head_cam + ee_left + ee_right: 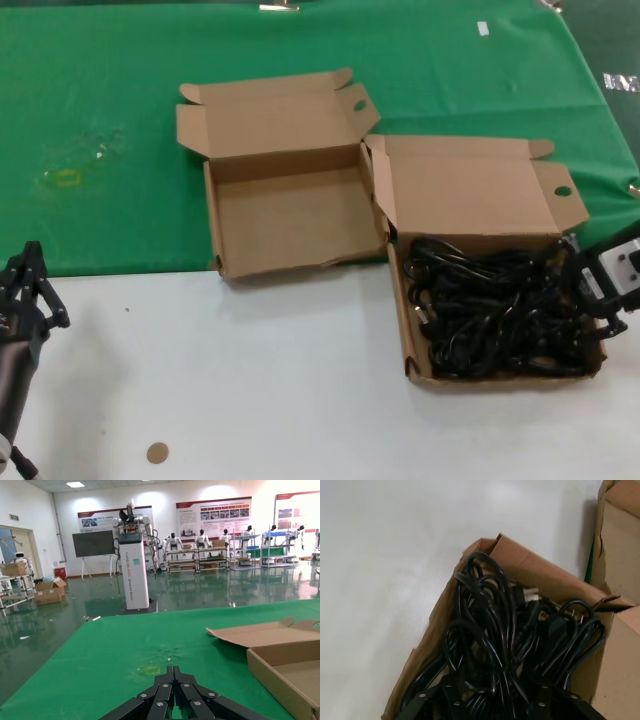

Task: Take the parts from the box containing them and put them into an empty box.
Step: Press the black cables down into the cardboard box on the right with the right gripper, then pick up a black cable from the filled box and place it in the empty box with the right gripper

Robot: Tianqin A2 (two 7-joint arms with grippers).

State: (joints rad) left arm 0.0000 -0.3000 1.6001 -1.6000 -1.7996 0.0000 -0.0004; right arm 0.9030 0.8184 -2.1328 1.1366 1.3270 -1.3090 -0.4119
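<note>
Power cords [490, 310], thin and black with moulded plugs, lie heaped in the cardboard box [409, 340] on the white table [250, 380], to the robot's right. The empty box [290, 262] sits just beside it to the left, lid folded back onto the green cloth [100, 120].

The right gripper [600, 285] hangs over the far right edge of the full box; its wrist view shows the linkage spread wide just above the pile, but the fingertips are cut off, so how open it is and whether it has any cord I cannot tell.

The cords look light, limp and springy, and their loops overlap, so one bundle may drag neighbours out. Best hold is probably across several gathered loops, not a single strand or a smooth plug.

The left gripper [175, 695] waits closed and empty at the table's left edge.
</note>
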